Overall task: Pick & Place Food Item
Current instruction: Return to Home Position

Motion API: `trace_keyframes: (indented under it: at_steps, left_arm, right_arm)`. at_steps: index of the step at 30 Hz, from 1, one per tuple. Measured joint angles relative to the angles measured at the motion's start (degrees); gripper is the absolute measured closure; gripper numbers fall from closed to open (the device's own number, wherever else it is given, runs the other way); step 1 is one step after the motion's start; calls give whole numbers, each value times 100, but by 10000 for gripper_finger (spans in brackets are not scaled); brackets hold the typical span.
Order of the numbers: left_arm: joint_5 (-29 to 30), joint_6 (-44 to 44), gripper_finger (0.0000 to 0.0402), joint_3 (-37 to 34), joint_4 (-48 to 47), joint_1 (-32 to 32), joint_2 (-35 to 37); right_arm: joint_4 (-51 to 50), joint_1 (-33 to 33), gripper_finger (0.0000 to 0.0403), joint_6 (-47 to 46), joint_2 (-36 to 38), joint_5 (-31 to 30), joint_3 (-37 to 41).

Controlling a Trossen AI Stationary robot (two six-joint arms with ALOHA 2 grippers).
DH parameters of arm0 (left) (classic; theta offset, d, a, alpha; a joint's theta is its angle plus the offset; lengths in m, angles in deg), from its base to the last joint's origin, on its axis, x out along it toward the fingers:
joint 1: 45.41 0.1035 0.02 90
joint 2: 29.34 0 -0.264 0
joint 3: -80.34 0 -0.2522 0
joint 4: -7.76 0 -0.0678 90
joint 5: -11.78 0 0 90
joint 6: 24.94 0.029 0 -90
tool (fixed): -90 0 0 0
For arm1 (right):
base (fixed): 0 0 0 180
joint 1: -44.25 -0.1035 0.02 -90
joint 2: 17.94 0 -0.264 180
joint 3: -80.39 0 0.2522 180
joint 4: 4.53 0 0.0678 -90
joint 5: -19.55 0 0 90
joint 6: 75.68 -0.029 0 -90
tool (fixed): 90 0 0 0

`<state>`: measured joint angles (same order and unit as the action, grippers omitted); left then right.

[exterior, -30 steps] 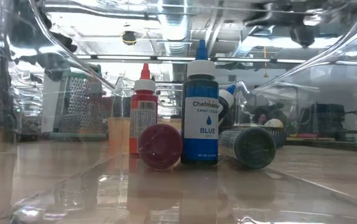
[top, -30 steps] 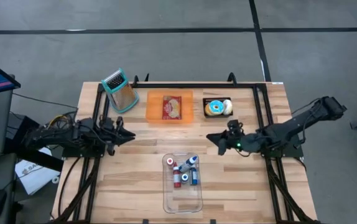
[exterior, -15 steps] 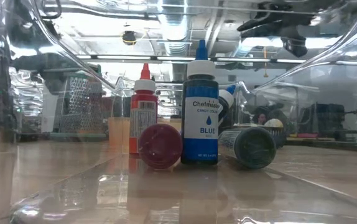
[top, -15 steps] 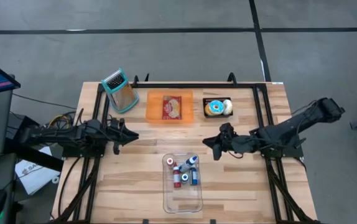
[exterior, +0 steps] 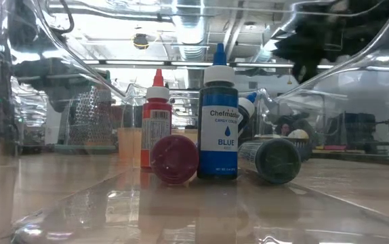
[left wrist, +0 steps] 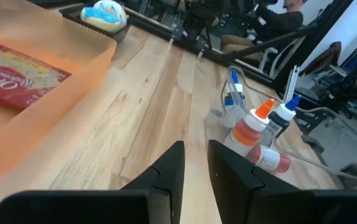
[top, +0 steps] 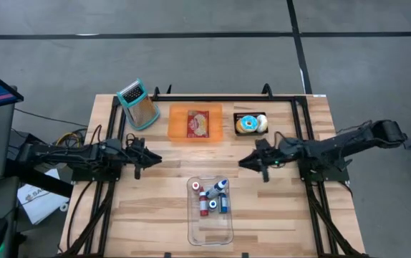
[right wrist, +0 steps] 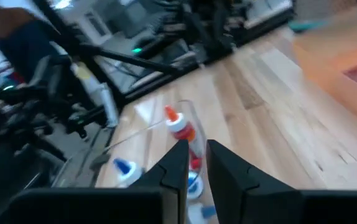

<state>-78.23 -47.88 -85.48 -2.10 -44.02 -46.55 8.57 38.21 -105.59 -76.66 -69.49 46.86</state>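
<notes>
A frosted donut (top: pixel 248 124) lies in a black tray (top: pixel 261 115) at the far right of the table. A red food packet (top: pixel 199 123) lies flat in an orange tray (top: pixel 177 125) beside it. My left gripper (top: pixel 155 159) hovers shut left of centre, pointing toward the table's right side, nothing between its fingers (left wrist: pixel 172 165). My right gripper (top: pixel 241 163) hovers shut right of centre, facing it, also with nothing. Between them, nearer the front edge, a clear bin (top: pixel 191 229) holds several food-colouring bottles (top: pixel 213 197).
A metal grater (top: pixel 138 104) with a teal frame stands at the far left. Black frame rails (top: pixel 302 136) run along the table's left, right and far sides. Bare wood shows between the two grippers and the trays.
My right gripper has sunk toward the table and rolled about its own axis, its arm stretching out lower; its fingertips stay right of centre. Nothing on the table has moved.
</notes>
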Motion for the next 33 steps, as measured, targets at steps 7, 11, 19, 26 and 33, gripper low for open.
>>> trace_keyframes:
  at_steps: [7, 11, 19, 26, 33]
  left_arm:
    - [0, -2, 334, 0, 11, 0, -106]
    - [0, -2, 334, 0, 15, 0, -106]
    - [1, -2, 334, 0, 48, 0, -106]
    - [0, -2, 334, 0, 50, 0, -108]
    - [0, -2, 334, 0, 59, 2, -123]
  right_arm:
    - [-24, -15, 368, 448, 1947, -126, 1410]
    - [-226, -111, 378, 555, 2839, -311, 1809]
    - [-1854, -189, 397, 1103, 4591, -985, 1930]
    - [-2497, -53, 402, 2090, 5839, -818, 1932]
    - [-2533, -64, 402, 1768, 5862, -322, 1935]
